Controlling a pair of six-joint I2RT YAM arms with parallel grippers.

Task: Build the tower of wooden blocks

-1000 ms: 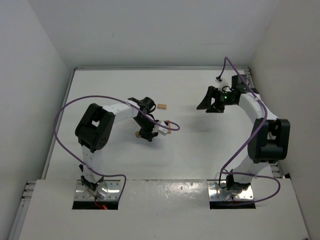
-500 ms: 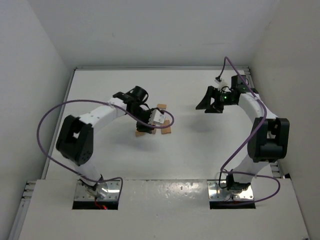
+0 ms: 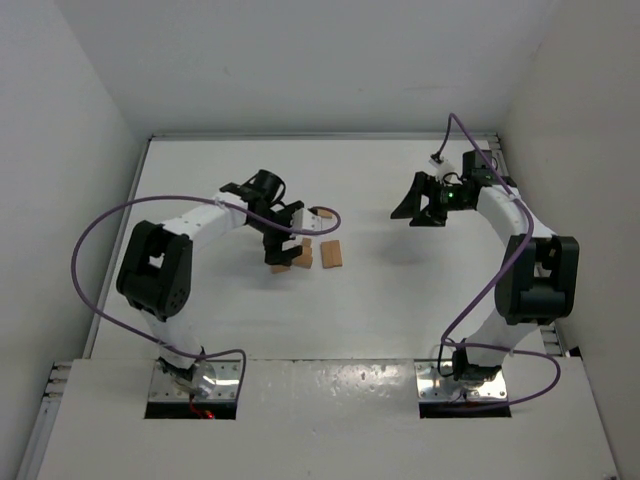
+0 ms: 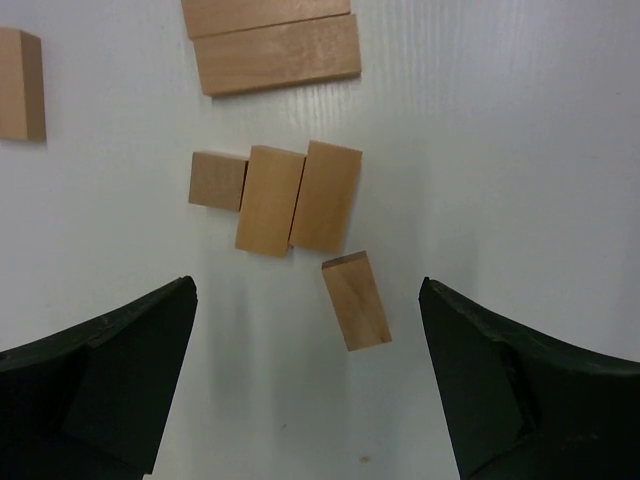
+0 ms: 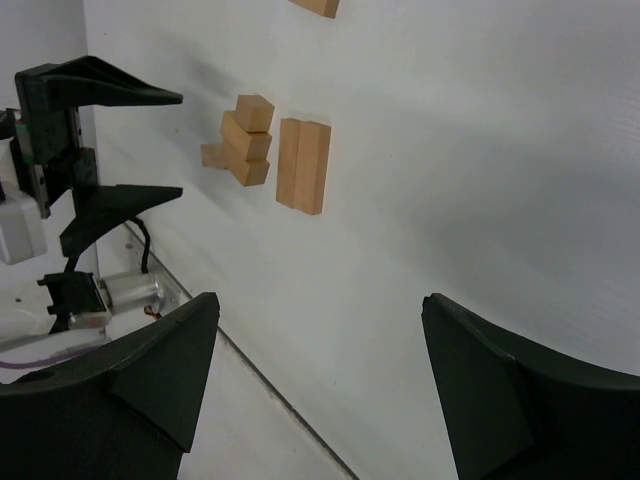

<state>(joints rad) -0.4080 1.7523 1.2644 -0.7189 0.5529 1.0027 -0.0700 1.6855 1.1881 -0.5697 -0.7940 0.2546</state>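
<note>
Several tan wood blocks [image 3: 301,257] lie loose on the white table; no tower is in view. In the left wrist view three short blocks [image 4: 270,200] lie side by side, and two long flat blocks [image 4: 275,52] lie beyond them. A lone oblong block sits at the left edge. One short block [image 4: 357,300] lies tilted between the jaws, touching neither. My left gripper [image 4: 306,285] [image 3: 284,240] hovers over this cluster, open wide and empty. Far to the right, my right gripper [image 3: 420,212] [image 5: 320,300] hangs open, holding nothing.
The right wrist view shows the block cluster [image 5: 245,140] and the long pair [image 5: 303,165] from afar, with the left gripper [image 5: 100,150] beside them. White walls enclose the table [image 3: 400,290] on three sides. A purple cable [image 3: 100,240] loops from each arm.
My left gripper swung toward the back left and opened wide, letting go of the block it carried, which now lies by the others. The right arm stayed put; its jaws opened slightly.
</note>
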